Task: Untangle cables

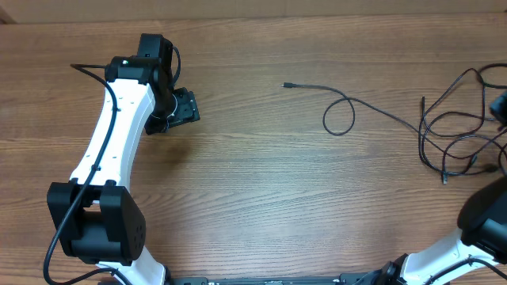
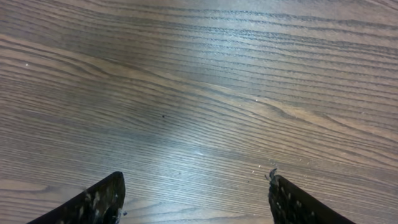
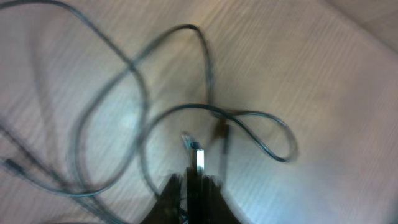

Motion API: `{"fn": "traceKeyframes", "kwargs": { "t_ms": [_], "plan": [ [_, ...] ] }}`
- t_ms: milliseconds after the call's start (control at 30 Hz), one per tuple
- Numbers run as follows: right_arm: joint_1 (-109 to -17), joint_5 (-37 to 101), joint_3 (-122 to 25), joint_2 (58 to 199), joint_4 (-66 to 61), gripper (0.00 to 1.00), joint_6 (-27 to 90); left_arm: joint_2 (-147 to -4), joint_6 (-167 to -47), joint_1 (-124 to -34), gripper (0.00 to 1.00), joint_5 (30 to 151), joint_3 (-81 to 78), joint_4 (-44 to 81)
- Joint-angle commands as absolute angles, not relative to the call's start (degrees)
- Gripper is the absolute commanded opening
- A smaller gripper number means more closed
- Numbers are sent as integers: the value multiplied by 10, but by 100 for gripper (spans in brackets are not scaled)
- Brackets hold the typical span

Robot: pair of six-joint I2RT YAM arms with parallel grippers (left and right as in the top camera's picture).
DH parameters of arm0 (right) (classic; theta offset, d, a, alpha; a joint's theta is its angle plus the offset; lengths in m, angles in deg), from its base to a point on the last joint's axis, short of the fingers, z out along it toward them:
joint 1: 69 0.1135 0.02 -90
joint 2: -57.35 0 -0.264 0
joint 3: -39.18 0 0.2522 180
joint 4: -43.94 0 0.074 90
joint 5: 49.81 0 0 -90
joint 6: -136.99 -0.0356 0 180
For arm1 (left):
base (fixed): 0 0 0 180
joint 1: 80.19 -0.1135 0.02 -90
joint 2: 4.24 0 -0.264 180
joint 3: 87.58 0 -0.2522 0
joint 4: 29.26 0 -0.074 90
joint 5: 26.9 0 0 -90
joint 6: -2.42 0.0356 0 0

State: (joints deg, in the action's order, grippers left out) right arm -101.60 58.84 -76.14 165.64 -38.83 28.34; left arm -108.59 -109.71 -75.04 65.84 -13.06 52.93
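Observation:
Thin black cables lie on the wooden table at the right. One cable (image 1: 339,117) runs from a small plug at the middle, makes a loop, and joins a tangle of loops (image 1: 455,134) near the right edge. My right gripper (image 3: 196,177) is shut on a cable's plug end (image 3: 196,154), with blurred cable loops (image 3: 143,106) on the table below it. In the overhead view the right gripper (image 1: 501,105) is only partly visible at the right edge. My left gripper (image 1: 187,107) is far from the cables, at the upper left; it is open and empty (image 2: 196,186) over bare wood.
The left arm (image 1: 111,150) stretches from the bottom left up the left side of the table. The right arm's base (image 1: 348,278) is at the bottom right. A pale surface edge (image 3: 373,25) shows at the upper right of the right wrist view.

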Motion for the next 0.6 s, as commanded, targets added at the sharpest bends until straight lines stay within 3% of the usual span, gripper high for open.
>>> {"fn": "traceKeyframes", "kwargs": {
  "t_ms": [0, 133, 167, 467, 567],
  "plan": [
    [-1028, 343, -775, 1640, -351, 41, 282, -1080, -1099, -749, 74, 661, -137, 529],
    [-1012, 150, -775, 1640, -315, 92, 339, -1080, -1099, -749, 74, 664, -137, 529],
    [-1001, 124, -775, 1640, -309, 100, 354, -1080, -1099, -749, 74, 666, -137, 529],
    [-849, 96, -774, 1640, -289, 100, 400, -1080, -1099, -749, 74, 672, -137, 528],
    [-785, 186, -774, 1640, -282, 91, 407, -1080, -1099, -749, 74, 672, -137, 528]
  ]
}}
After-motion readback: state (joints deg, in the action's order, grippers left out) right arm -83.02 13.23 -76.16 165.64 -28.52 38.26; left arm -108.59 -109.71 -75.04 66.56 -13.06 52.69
